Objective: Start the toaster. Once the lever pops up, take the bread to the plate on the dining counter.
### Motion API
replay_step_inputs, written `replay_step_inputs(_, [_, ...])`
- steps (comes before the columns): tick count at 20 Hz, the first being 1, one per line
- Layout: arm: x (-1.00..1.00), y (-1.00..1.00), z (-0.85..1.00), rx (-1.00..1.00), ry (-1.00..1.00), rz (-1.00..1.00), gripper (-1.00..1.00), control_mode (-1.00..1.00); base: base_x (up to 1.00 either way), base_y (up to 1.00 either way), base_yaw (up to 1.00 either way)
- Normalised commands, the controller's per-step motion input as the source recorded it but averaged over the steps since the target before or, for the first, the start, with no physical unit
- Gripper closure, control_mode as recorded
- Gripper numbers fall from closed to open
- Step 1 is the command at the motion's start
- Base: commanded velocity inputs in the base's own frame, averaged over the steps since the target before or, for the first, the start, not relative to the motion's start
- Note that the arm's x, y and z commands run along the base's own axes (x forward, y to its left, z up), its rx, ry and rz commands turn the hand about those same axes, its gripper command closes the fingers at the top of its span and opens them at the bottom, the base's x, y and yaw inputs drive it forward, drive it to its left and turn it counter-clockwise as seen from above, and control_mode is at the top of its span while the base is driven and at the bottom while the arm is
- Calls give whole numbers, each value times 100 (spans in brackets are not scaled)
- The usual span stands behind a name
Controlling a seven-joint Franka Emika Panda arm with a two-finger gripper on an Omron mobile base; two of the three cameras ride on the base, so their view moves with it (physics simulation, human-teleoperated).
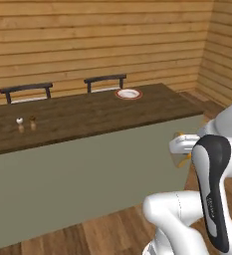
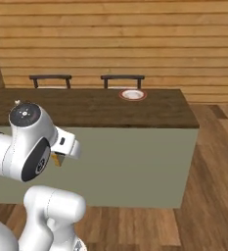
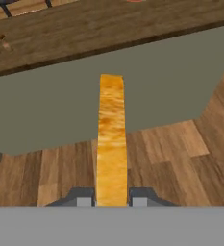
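Note:
My gripper (image 3: pixel 112 197) is shut on the bread (image 3: pixel 111 134), a slice seen edge-on with a golden-brown crust that sticks out ahead of the fingers. It hangs over the wood floor, short of the grey-green base of the dining counter (image 1: pixel 87 117). From the base views the hand (image 1: pixel 183 145) sits beside the arm, with a bit of crust under it. The plate (image 1: pixel 129 93), white with a red rim, lies on the far side of the dark counter top near its right end, also seen as the plate (image 2: pixel 132 94). The toaster and its lever are out of view.
Two dark chairs (image 1: pixel 27 90) (image 1: pixel 105 80) stand behind the counter against the plank wall. Two small shakers (image 1: pixel 26 121) stand on the counter's left part. Wood floor runs along the counter's front and past its right end (image 2: pixel 208 162).

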Motion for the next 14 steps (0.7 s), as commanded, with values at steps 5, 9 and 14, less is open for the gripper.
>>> replay_step_inputs(5, [0,0,0,0,0,0,100,100,79,-22,14])
replay_step_inputs(9, [0,0,0,0,0,0,100,100,84,-23,11])
replay_step_inputs(14, [0,0,0,0,0,0,100,100,69,-38,8])
